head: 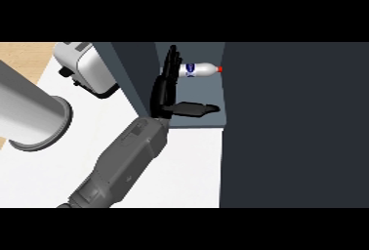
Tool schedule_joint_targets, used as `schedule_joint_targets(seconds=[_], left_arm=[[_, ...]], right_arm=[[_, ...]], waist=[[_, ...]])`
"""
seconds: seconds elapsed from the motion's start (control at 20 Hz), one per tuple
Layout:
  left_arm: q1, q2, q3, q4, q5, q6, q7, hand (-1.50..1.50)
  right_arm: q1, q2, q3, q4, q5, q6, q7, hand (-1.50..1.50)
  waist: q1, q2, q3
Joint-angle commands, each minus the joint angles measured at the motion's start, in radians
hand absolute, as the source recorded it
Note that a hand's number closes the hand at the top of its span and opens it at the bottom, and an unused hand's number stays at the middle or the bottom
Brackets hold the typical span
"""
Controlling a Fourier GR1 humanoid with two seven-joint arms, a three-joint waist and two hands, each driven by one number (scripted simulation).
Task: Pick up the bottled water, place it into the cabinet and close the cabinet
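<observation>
The bottled water [202, 70], white with a blue label and a red cap, lies on its side deep inside the open cabinet [205, 123], cap pointing right. My left hand [164, 96] reaches into the cabinet from the lower left. Its fingers are straight and point to the back, with their tips right at the bottle's base end. The thumb [194, 109] sticks out to the right, well short of the bottle. The hand is open and nothing is curled round the bottle. My right hand does not show.
A tall dark panel [296, 122] fills the right side beside the cabinet opening. A white and black toaster [85, 68] stands at the back left. A big grey metal cylinder [29, 110] lies at the left. White counter [184, 171] lies in front.
</observation>
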Motion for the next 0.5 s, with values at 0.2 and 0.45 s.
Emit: schedule_joint_targets(seconds=[0.2, 0.45], left_arm=[[0.196, 0.0, -0.123, -0.355, -0.007, 0.017, 0.057, -1.5], [0.38, 0.022, -0.21, -0.561, -0.047, 0.028, 0.073, -1.5]], right_arm=[[0.015, 0.001, 0.039, -0.126, 0.039, -0.05, 0.081, -1.5], [0.09, -0.027, 0.059, -0.163, 0.066, -0.019, 0.037, -1.5]], waist=[[0.015, 0.0, 0.0], [0.012, -0.006, 0.0]])
